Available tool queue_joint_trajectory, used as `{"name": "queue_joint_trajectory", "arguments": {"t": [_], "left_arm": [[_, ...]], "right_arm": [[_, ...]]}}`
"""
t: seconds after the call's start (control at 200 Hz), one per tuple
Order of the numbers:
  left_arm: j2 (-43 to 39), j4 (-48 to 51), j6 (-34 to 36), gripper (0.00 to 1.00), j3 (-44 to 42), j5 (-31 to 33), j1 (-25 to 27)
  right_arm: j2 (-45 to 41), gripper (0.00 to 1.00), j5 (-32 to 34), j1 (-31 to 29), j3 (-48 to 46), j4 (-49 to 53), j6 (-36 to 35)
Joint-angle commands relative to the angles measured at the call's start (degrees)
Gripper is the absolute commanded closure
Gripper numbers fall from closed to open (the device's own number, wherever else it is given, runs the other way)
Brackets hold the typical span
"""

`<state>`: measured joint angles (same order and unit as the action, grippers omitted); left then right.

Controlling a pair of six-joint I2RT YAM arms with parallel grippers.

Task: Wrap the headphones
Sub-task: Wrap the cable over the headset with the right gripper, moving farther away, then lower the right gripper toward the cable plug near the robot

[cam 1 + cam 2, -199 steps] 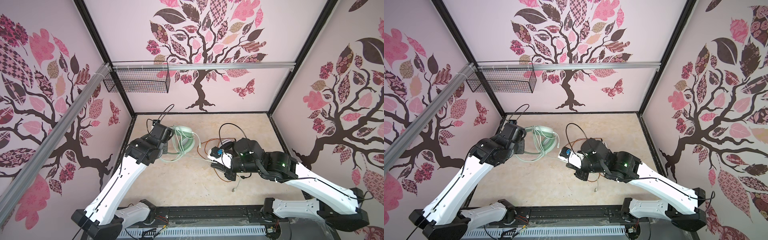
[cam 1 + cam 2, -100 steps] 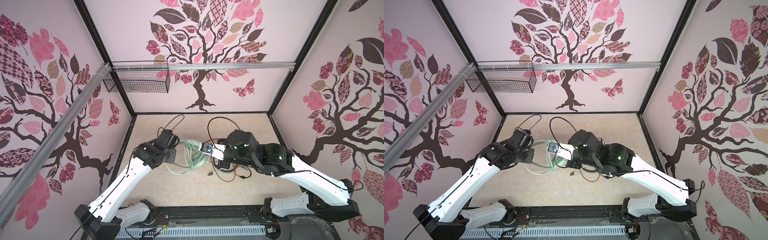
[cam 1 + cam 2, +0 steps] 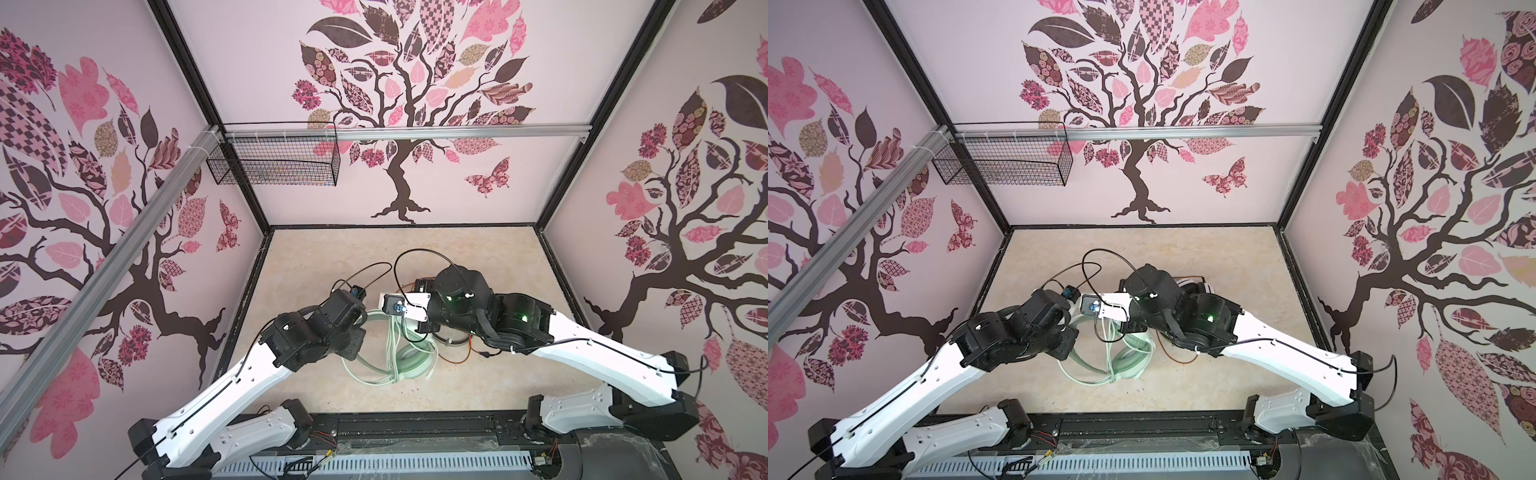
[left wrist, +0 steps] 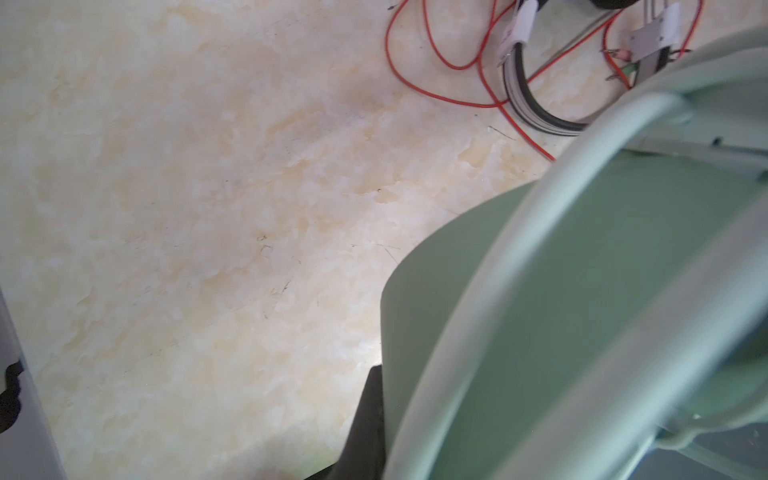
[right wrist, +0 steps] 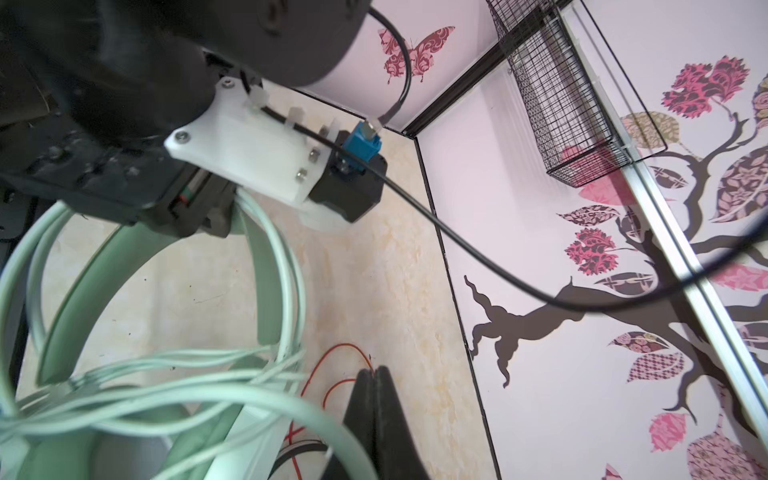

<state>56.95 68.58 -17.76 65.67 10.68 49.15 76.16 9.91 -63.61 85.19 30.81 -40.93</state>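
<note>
The mint-green headphones (image 3: 409, 359) hang above mid-table with their pale green cable (image 3: 365, 374) looped over them. In the right wrist view my left gripper (image 5: 208, 218) is shut on the top of the mint headband (image 5: 66, 307); that headband (image 4: 582, 311) fills the left wrist view beside one black finger (image 4: 365, 415). My right gripper (image 5: 375, 372) is shut just right of the mint pair, and a pale cable strand (image 5: 291, 399) runs into the seam of its fingers. The white-and-black headphones (image 3: 1198, 286) are mostly hidden behind the right wrist. Their black headband (image 4: 523, 104) and orange-red cable (image 4: 415, 83) lie on the table.
A black wire basket (image 3: 282, 162) hangs on the back wall at the left, under an aluminium rail (image 3: 457, 132). Patterned walls close in the marble-look table (image 3: 332, 257) on three sides. Black camera leads (image 3: 419, 253) arch above both wrists.
Both arms have come together at mid-table. The left gripper carried the mint headphones forward and right from the back left. The right gripper swept left with the pale cable.
</note>
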Motion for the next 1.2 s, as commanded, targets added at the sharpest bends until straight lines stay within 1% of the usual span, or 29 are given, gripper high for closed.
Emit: {"name": "queue_joint_trajectory", "arguments": {"t": [0.0,0.085,0.255,0.33,0.335,0.36,0.385,0.41,0.43,0.46,0.535,0.62,0.805,0.96,1.045,1.145,1.195], "left_arm": [[-2.41,-3.69,-1.43,1.00,-1.50,-3.39,2.28],[-4.07,-3.93,-1.84,1.00,-1.73,-4.96,2.62],[-6.74,-3.17,-2.16,1.00,-0.88,-5.63,2.73],[-7.50,-2.69,-2.37,1.00,-0.23,-5.56,2.71],[-7.52,-2.68,-2.37,1.00,-0.21,-5.57,2.71],[-7.79,-2.60,-2.41,1.00,-0.02,-5.75,2.71],[-7.90,-2.59,-2.52,1.00,0.22,-5.90,2.71],[-8.11,-2.46,-2.61,1.00,0.46,-6.08,2.69],[-8.23,-2.31,-2.70,1.00,0.59,-6.27,2.69],[-8.59,-2.22,-2.77,1.00,0.90,-6.63,2.67],[-9.44,-2.04,-3.55,1.00,1.45,-6.59,2.71],[-10.56,-1.92,-4.68,1.00,2.45,-6.59,2.66],[-9.93,-0.31,-6.55,1.00,7.55,-6.10,2.62],[-5.89,5.62,-8.83,1.00,14.94,-0.84,2.62],[-4.29,7.27,-9.65,1.00,18.05,0.02,2.62],[-3.24,7.98,-10.06,1.00,20.69,0.82,2.53],[-2.83,8.29,-10.10,1.00,21.77,1.01,2.53]], "right_arm": [[2.79,1.00,-7.43,4.86,2.32,-5.20,3.01],[3.94,1.00,-11.93,7.93,1.73,-7.19,4.38],[7.40,1.00,-14.99,10.06,1.35,-9.07,6.50],[8.04,1.00,-18.41,12.10,-0.08,-11.30,9.47],[8.08,0.98,-18.73,12.32,-0.23,-11.43,9.73],[8.42,0.84,-21.06,13.60,-0.36,-11.95,11.76],[8.83,0.63,-23.65,15.07,-0.29,-12.00,13.93],[9.40,0.49,-26.50,16.76,0.03,-11.79,16.15],[9.77,0.41,-28.90,18.08,0.11,-11.61,18.02],[10.23,0.37,-31.94,19.84,0.01,-11.74,20.68],[10.17,0.36,-36.33,23.18,-1.97,-13.30,26.61],[8.87,0.36,-41.09,25.55,-7.23,-17.04,32.75],[4.48,0.35,-48.17,26.04,-20.56,-26.45,41.93],[-2.60,0.34,-49.95,26.01,-30.49,-33.07,48.12],[-6.44,0.34,-50.14,26.00,-34.84,-35.74,50.54],[-9.15,0.33,-51.72,26.00,-38.03,-37.25,53.44],[-10.17,0.33,-52.65,26.05,-40.18,-39.83,55.44]]}}
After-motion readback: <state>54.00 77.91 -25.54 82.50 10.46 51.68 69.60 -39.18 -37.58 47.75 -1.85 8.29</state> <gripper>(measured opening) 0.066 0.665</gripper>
